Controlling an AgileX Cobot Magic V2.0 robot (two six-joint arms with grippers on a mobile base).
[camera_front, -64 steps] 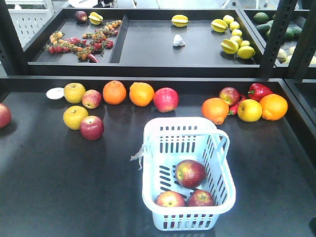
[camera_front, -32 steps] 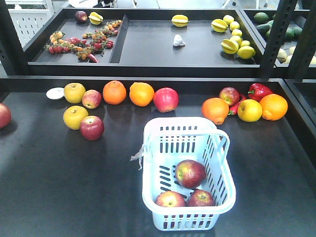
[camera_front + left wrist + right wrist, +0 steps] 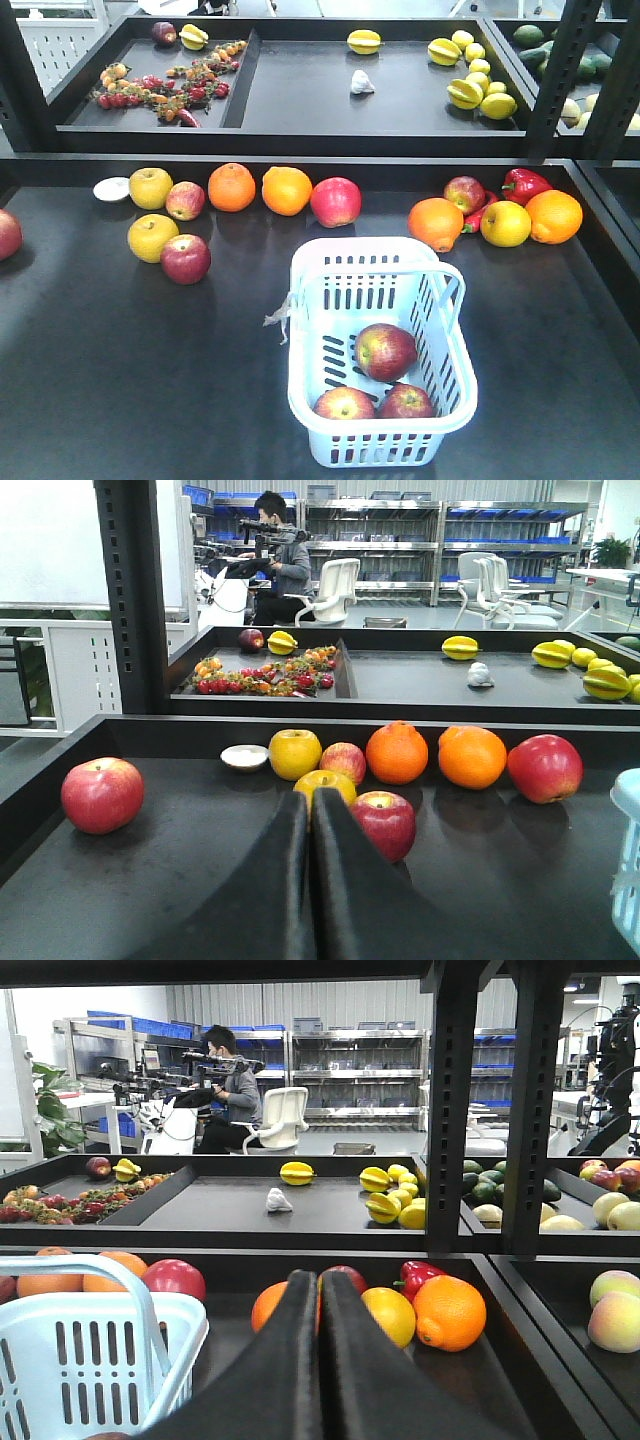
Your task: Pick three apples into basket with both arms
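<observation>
Apples (image 3: 385,352), three, inside pale blue basket (image 3: 305,330).
Left gripper (image 3: 310,810) and right gripper (image 3: 320,1290): fingers pressed together, empty, above black table (image 3: 120,370).

3 apples (image 3: 385,352) sit in basket (image 3: 305,340) on table (image 3: 120,370), no arms visible.

The basket (image 3: 448,372) is smooth pale blue plastic with slotted walls and a faint sheen; a frayed white shred (image 3: 277,316) hangs from its rim. The 3 apples (image 3: 385,351) inside have waxy, lightly glossy red skin streaked yellow. The table (image 3: 120,370) is matt black and finely textured. The pepper (image 3: 524,184) is glossy red; the oranges (image 3: 232,187) have dull, pitted peel. The left gripper (image 3: 307,860) and right gripper (image 3: 318,1350) show matt black, smooth fingers, pressed together. The shelf posts (image 3: 455,1100) are matt black metal.
</observation>
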